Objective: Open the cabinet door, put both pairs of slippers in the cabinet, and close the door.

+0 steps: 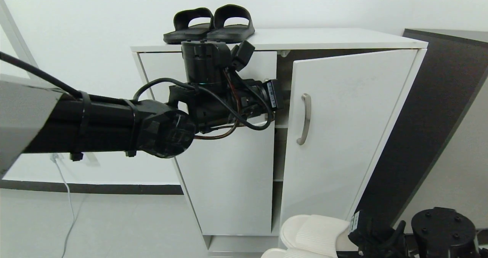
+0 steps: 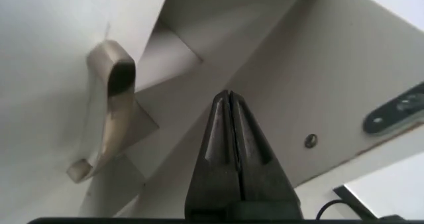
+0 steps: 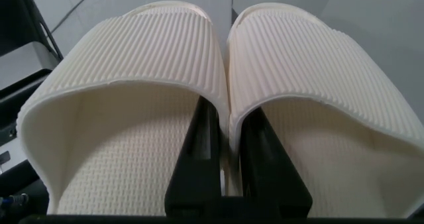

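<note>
Cabinet door (image 1: 343, 136) beside outstretched left hand (image 2: 229, 105)

Left arm (image 1: 114, 124) stretched out level from the left, wrist high | left gripper (image 2: 230, 98) fingers pressed together | right arm (image 1: 385, 237) low, near right | right gripper (image 3: 228, 111) clamped on white slippers (image 3: 126, 58)

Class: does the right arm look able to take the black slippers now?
Probably not: the right gripper is shut on the white slippers, low down; the black slippers sit atop the cabinet.
</note>
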{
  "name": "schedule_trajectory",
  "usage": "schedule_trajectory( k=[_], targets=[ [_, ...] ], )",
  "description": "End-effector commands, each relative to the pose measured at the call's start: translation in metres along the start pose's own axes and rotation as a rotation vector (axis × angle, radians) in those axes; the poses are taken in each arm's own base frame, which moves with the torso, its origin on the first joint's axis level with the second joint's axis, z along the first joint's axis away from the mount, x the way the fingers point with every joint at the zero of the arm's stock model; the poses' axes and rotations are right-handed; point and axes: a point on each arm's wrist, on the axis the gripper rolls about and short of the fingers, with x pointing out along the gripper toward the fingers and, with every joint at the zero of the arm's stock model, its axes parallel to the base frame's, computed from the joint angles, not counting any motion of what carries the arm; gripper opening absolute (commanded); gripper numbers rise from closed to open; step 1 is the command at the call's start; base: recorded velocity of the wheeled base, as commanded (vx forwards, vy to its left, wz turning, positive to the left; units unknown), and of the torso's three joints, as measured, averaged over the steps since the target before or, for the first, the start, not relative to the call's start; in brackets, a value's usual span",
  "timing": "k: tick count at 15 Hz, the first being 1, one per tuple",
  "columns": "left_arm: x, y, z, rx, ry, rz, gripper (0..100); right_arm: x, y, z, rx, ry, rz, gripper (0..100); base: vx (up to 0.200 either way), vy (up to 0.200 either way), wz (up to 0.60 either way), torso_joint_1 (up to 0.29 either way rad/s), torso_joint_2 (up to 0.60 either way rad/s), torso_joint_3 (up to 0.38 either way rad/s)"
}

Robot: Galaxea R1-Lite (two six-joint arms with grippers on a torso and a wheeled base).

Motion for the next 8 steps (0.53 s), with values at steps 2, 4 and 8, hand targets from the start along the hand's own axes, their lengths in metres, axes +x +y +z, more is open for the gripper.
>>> schedule_trajectory(
  k=[2, 4, 8],
  targets=[
    [0.006, 0.001, -0.008, -0.008, 0.022, 0.0, 0, 0.001, 0.005, -0.004, -0.009, 0.018, 0.024, 0, -0.2, 0.0, 0.0, 0.0, 0.0, 0.0],
    [0.007, -0.004, -0.017, -0.009, 0.046, -0.013, 0, 0.002, 0.007, -0.006, -0.01, 0.032, 0.031, 0, -0.2, 0.0, 0.0, 0.005, 0.01, -0.007],
    [0.013, -0.056, -0.046, 0.017, 0.041, -0.154, 0, 0.0, 0.015, -0.007, -0.028, 0.031, 0.065, 0, -0.2, 0.0, 0.0, 0.002, 0.0, 0.001]
  ],
)
